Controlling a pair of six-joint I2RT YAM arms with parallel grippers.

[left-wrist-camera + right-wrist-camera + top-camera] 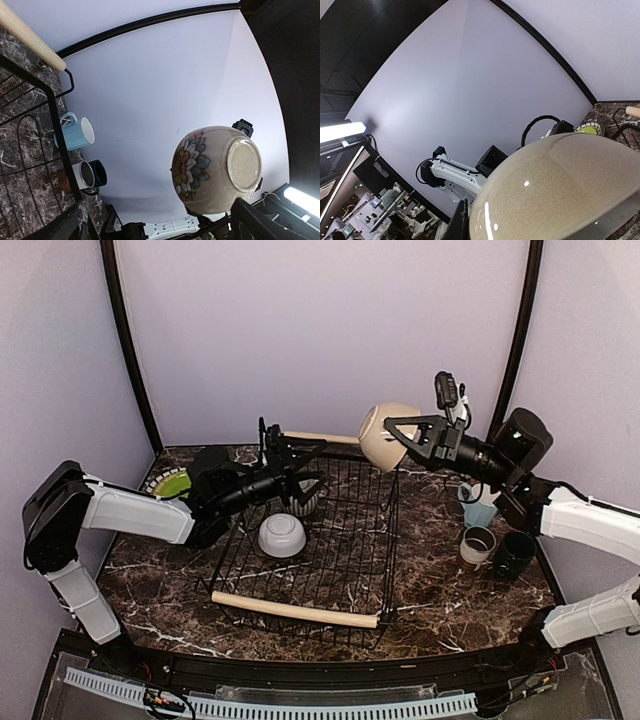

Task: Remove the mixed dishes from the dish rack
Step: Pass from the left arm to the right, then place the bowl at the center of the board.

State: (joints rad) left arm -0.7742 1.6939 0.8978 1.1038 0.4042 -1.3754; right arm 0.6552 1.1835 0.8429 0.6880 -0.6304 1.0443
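Observation:
The dish rack (345, 560) stands mid-table, with a wooden handle at the far end and one at the near end. An upside-down white bowl (281, 534) and a grey-striped mug (305, 499) sit in it. My right gripper (393, 443) is shut on a beige flower-patterned bowl (383, 434) and holds it in the air above the rack's far right corner. The bowl shows in the left wrist view (217, 170) and fills the right wrist view (560, 190), beside one finger (461, 222). My left gripper (318, 463) is open and empty, hovering over the striped mug.
A green plate (172, 483) lies on other plates left of the rack. Right of the rack stand a light-blue mug (478, 505), a small white-brown cup (478, 545) and a dark-teal mug (515, 553). Walls close in on three sides.

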